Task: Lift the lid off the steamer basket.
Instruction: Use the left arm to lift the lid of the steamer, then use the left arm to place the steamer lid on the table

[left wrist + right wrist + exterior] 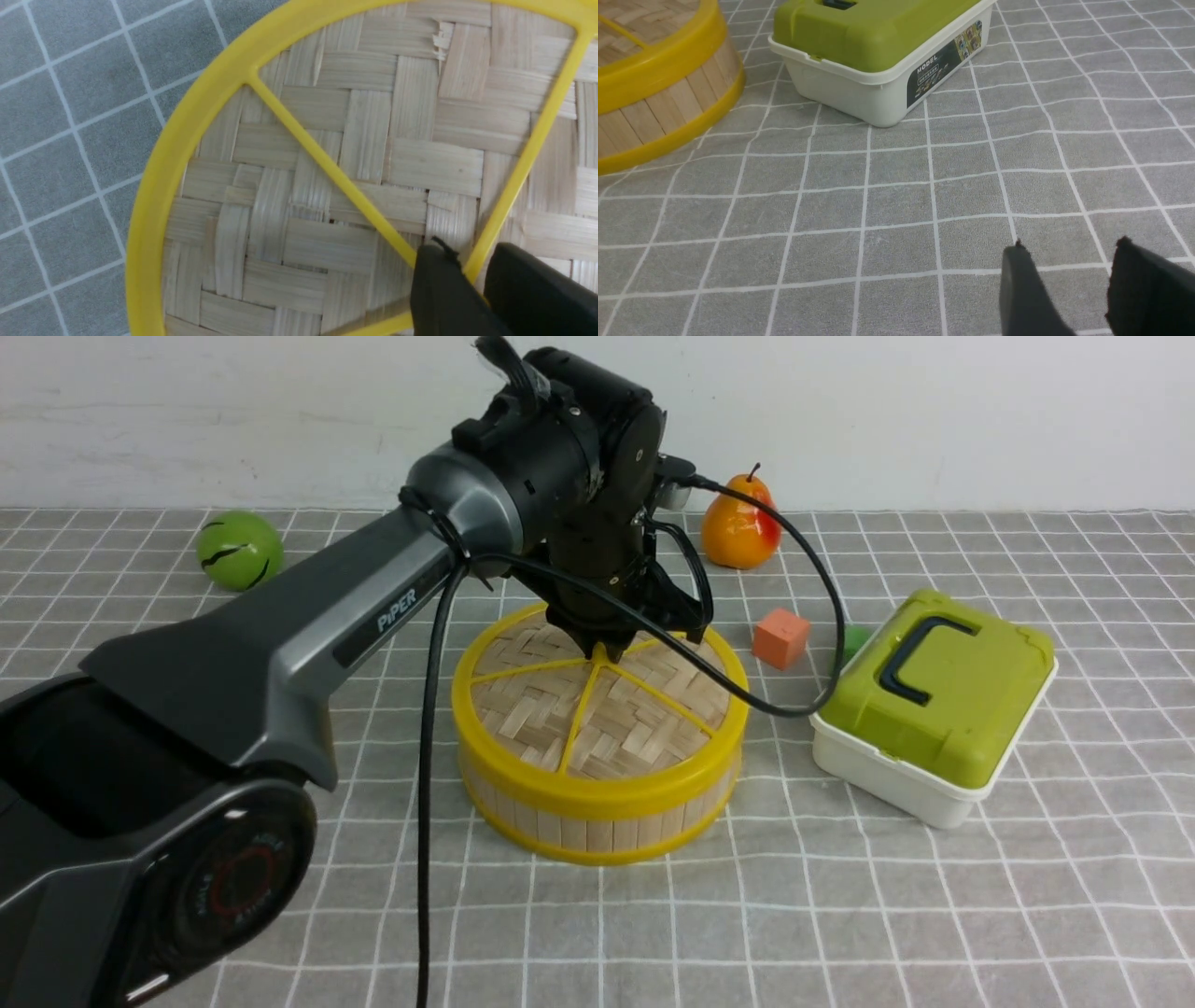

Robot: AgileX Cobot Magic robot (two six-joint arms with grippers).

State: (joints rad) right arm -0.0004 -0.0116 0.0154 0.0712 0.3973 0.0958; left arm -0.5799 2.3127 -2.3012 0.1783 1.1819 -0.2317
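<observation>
The steamer basket [597, 821] stands in the middle of the checked cloth, a round tub with a bamboo-slat wall and yellow rims. The lid [597, 709] lies flat on it, woven bamboo with yellow spokes. My left gripper [602, 649] points straight down onto the lid's centre. In the left wrist view its black fingers [439, 289] stand close together at the hub of the lid [327, 154], with a yellow spoke pinched between them; the knob is hidden under them. My right gripper [1069, 247] hangs open over bare cloth, with the basket [658, 107] far off to one side.
A white box with a green lid [934, 700] sits right of the basket. An orange cube [780, 637], a pear [740, 527] and a green ball [240, 550] lie farther back. The left arm's black cable [429, 756] hangs down beside the basket.
</observation>
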